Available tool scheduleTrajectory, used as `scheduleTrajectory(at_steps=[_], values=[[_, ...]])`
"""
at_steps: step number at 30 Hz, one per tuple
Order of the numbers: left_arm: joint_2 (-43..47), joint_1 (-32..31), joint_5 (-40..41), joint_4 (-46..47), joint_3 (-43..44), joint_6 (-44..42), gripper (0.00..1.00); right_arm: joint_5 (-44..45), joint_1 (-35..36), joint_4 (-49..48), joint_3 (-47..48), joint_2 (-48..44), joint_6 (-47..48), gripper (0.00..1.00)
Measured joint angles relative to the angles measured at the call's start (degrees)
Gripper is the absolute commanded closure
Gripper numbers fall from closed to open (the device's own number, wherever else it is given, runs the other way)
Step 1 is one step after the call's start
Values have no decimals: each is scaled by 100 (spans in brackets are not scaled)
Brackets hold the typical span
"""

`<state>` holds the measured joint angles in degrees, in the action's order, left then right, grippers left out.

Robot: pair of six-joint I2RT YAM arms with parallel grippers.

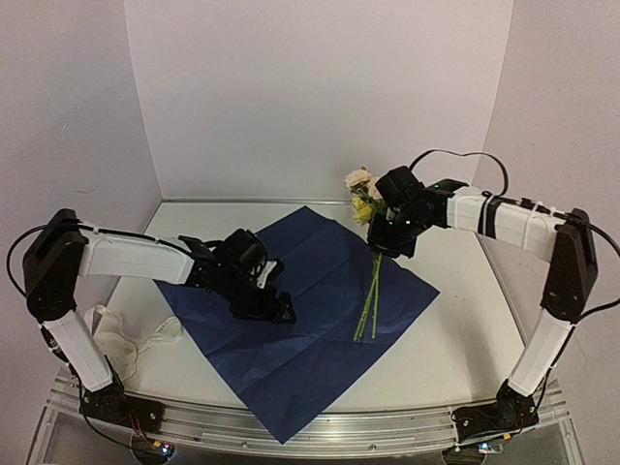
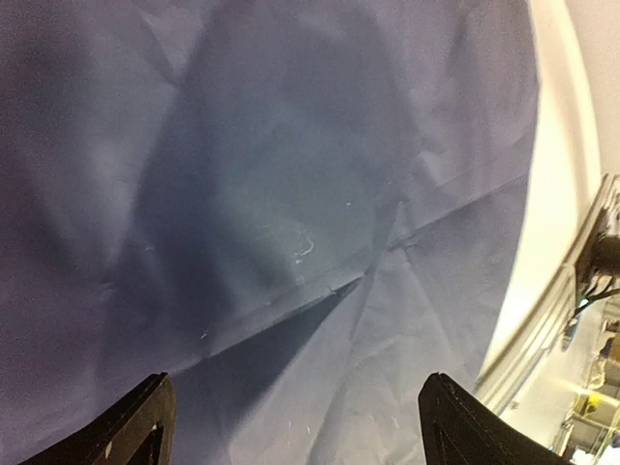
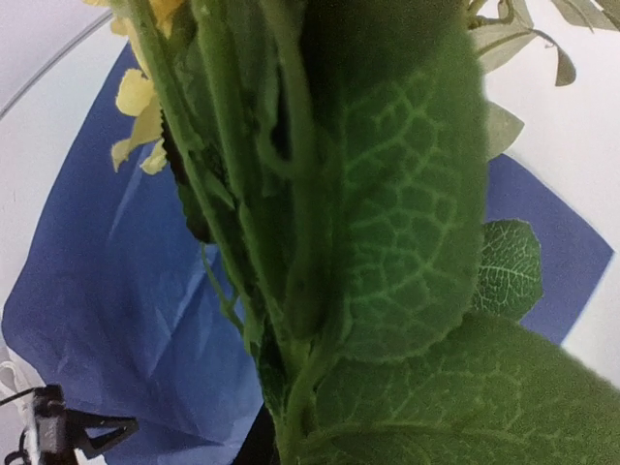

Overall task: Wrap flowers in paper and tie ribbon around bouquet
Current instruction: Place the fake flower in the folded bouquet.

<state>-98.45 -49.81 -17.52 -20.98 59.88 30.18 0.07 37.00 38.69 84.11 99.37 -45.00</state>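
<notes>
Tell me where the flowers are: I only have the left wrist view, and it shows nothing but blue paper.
Observer: The right gripper holds the flowers by their leafy stems, above the far right edge of the paper.
Operator: Are the stems over the sheet?
Observer: Yes, the stem ends hang over its right part, and the blooms point toward the back wall.
Operator: And the ribbon?
Observer: The ribbon lies on the table to the left of the paper, beside the left arm.
</notes>
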Motion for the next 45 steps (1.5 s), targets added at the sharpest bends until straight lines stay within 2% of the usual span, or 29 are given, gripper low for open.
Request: scheduleTrajectory(at_steps=[5, 9, 14, 18, 25, 38, 42, 45], values=[[987, 826, 203, -154, -66, 137, 13, -309, 196, -379, 1212, 1238, 87, 100], [1286, 1469, 299, -187, -339, 143, 14, -611, 340, -740, 2499, 2340, 285, 100], [1287, 1627, 256, -386, -721, 141, 14, -945, 432, -981, 3850, 3510, 426, 100], [1287, 1653, 171, -408, -752, 135, 14, -1096, 432, -1025, 4414, 4109, 422, 100], [1093, 1723, 62, -405, -752, 127, 15, -1188, 430, -971, 4743, 4627, 395, 100], [717, 1888, -55, -399, -752, 113, 15, -1188, 459, -546, 4769, 4677, 342, 99], [677, 1907, -78, -386, -752, 108, 15, -1188, 498, -425, 4793, 4736, 342, 88], [657, 1910, -83, -334, -752, 101, 15, -1184, 518, -402, 4848, 4854, 358, 73]])
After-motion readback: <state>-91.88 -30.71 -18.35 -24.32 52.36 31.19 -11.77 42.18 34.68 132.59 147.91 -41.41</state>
